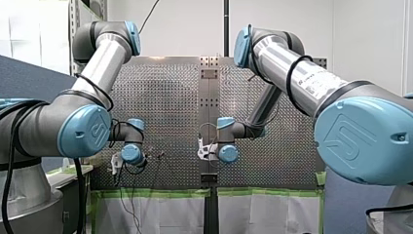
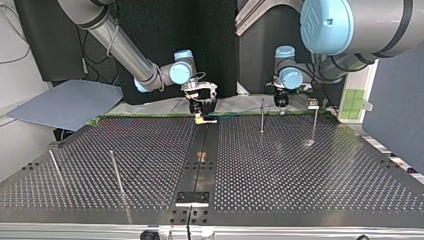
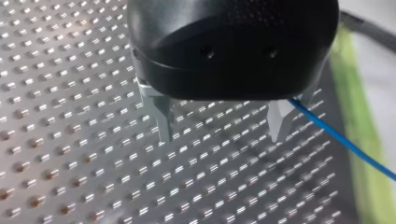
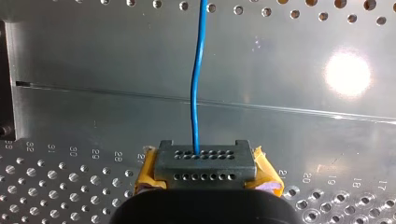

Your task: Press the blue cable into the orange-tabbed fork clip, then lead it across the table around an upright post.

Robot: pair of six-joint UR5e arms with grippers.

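1. My right pincer (image 4: 205,159) holds a dark block with rows of holes between its yellow-padded fingers, and the blue cable (image 4: 196,93) comes out of the block. From the block the cable runs straight ahead over the smooth middle strip of the worktop (image 4: 116,56).
2. My left pincer (image 3: 222,126) hangs over the perforated plate with its metal fingers (image 3: 163,119) wide apart and nothing between them. The cable passes just beside the outer face of one finger. I cannot tell whether it touches.
3. I cannot pick out the orange-tabbed fork clip in any view. I judge the step in hand is bringing the cable to it, so I should find it before lowering anything.
4. To seat the cable well, I would line the straight run up with the clip's slot and press squarely down. Twisting would risk the thin cable coming out of the block.
5. The open left pincer beside the cable could snag it. I would either close it on the cable to steady the run or lift it clear first.
6. In the top view an upright post (image 2: 262,117) stands between my two pincers. For that leg I would leave some slack and lead the cable low around the post, so it does not ride over the top.
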